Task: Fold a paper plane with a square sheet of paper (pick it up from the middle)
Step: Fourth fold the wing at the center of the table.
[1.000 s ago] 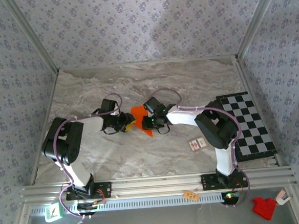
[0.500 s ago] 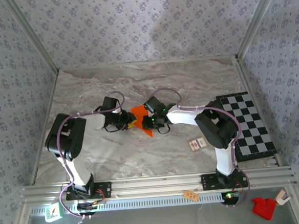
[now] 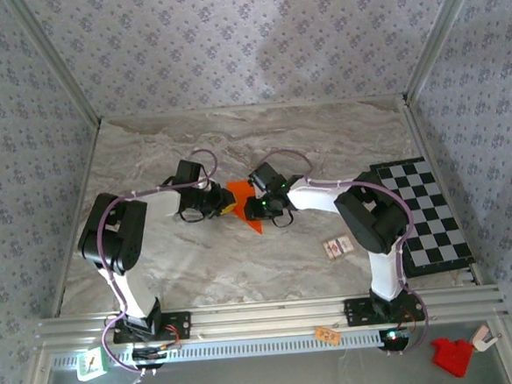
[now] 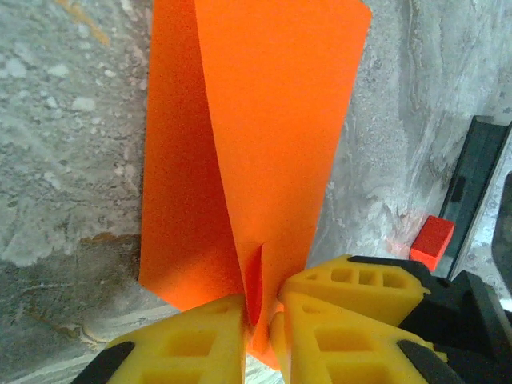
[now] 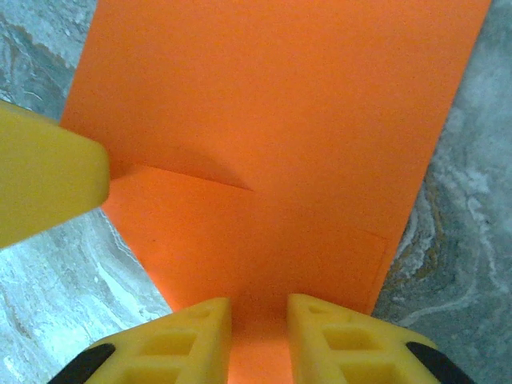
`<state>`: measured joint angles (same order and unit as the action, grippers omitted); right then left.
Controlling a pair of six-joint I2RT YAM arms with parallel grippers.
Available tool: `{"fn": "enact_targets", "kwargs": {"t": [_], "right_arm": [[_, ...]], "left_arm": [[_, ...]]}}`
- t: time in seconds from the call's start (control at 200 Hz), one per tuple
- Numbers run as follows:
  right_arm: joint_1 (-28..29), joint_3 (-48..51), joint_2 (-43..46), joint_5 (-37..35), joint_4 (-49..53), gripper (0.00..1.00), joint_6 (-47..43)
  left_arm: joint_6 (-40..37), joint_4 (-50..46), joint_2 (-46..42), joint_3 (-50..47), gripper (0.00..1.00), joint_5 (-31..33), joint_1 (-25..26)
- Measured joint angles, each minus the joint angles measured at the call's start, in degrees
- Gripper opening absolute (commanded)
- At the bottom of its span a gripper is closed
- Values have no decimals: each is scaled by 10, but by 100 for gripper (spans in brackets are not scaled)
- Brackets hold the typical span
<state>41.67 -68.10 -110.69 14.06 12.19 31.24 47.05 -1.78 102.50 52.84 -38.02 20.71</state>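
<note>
top external: orange paper (image 3: 238,193), illegible card (image 3: 337,248)

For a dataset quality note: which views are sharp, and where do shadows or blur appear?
Top external: soft even light, orange paper small but clear. Left wrist: paper and yellow fingers sharp, the paper's left layer shaded. Right wrist: thin shadow under the raised crease; the yellow finger at the left edge looks soft.

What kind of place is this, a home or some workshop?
Most likely a robot test cell in a lab, not a home. A left arm and a right arm are bolted to an aluminium rail, patterned panels enclose the marble-look table, and a checkered board lies there.
</note>
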Motion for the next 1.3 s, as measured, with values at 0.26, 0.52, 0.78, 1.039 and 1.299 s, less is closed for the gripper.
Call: {"fn": "enact_targets", "kwargs": {"t": [0.26,0.52,0.78,1.039,1.299], "right_arm": [[-3,-12,0,7,10,27,-13],[3,-12,15,-7,22,32,-13],[22,23,97,-94,26,50,-53],[85,79,137,-192,5,52,-95],[107,84,115,-227,-32,47,-125]], "left_arm": [[-36,-11,20,16,16,-25,-4],[-51,-14,28,19,7,-33,-5],[-19,-14,22,18,5,-7,-5],[59,-14,-31,8,5,66,15],[138,-27,-50,3,5,123,42]]}}
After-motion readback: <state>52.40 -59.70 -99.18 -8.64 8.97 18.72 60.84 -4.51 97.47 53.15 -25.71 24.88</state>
